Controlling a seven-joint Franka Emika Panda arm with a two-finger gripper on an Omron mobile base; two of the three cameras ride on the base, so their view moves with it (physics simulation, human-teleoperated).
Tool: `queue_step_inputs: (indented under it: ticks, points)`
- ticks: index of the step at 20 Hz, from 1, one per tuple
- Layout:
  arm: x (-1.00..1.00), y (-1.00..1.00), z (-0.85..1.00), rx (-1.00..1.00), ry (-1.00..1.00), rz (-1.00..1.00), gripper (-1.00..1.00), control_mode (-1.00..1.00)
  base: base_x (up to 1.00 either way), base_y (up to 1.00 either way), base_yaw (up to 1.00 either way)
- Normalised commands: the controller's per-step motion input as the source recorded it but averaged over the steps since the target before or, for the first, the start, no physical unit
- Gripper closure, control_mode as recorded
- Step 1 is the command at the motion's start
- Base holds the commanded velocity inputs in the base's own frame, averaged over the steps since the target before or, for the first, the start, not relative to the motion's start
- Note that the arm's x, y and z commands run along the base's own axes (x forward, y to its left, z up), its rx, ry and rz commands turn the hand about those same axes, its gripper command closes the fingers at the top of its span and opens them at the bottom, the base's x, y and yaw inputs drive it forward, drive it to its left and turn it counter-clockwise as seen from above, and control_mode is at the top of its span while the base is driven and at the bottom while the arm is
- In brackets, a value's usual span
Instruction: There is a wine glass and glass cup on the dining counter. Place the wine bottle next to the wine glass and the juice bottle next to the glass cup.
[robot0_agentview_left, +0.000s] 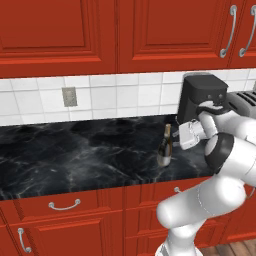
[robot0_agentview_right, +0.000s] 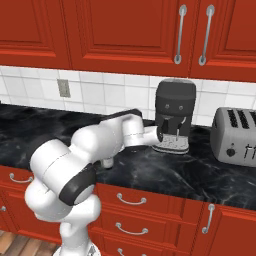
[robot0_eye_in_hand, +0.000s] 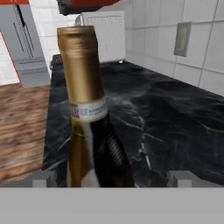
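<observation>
**Gripper open at the wine bottle on the kitchen bench**

The wine bottle (robot0_agentview_left: 164, 148) stands upright on the black marble bench (robot0_agentview_left: 75, 155), near the front edge and just left of the coffee machine (robot0_agentview_left: 200, 97). In the hand view the wine bottle (robot0_eye_in_hand: 89, 127) is close to the camera: gold foil covers the neck, a pale band label sits below the foil, and the dark glass shoulder widens toward the bottom of the view.

The gripper (robot0_agentview_left: 178, 136) is level with the bottle's upper body, just to its right in the left base view. The jaws are fully spread. In the hand view the two fingertips (robot0_eye_in_hand: 42, 178) stand well apart, one on each side of the bottle's shoulder, and neither visibly touches the glass. The bottle lies between them, offset toward the left fingertip.

In the right base view the arm (robot0_agentview_right: 100, 145) reaches across the bench (robot0_agentview_right: 165, 172) toward the coffee machine (robot0_agentview_right: 173, 115) and hides all but the base of the bottle. A toaster (robot0_agentview_right: 235, 135) stands to the right of the coffee machine. A white tiled wall with an outlet (robot0_agentview_left: 69, 96) runs behind the bench. Red wall cabinets (robot0_agentview_left: 100, 30) hang above it, and red drawers (robot0_agentview_left: 65, 205) sit below.
</observation>
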Motion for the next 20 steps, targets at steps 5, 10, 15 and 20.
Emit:
queue_step_inputs:
  ticks: [5, 10, 15, 20]
  points:
    - [0.0, 0.05, 0.0, 0.0, -0.04, 0.0, -1.0, -1.0, 0.0, 0.0, 0.0]
    - [0.0, 0.08, 0.0, 0.0, -0.02, 0.0, -1.0, -1.0, 0.0, 0.0, 0.0]
    - [0.0, 0.13, -0.04, 0.0, 0.0, -0.02, -1.0, -1.0, 0.0, 0.0, 0.0]
    - [0.0, 0.11, -0.02, 0.0, 0.0, -0.02, -1.0, -1.0, 0.0, 0.0, 0.0]
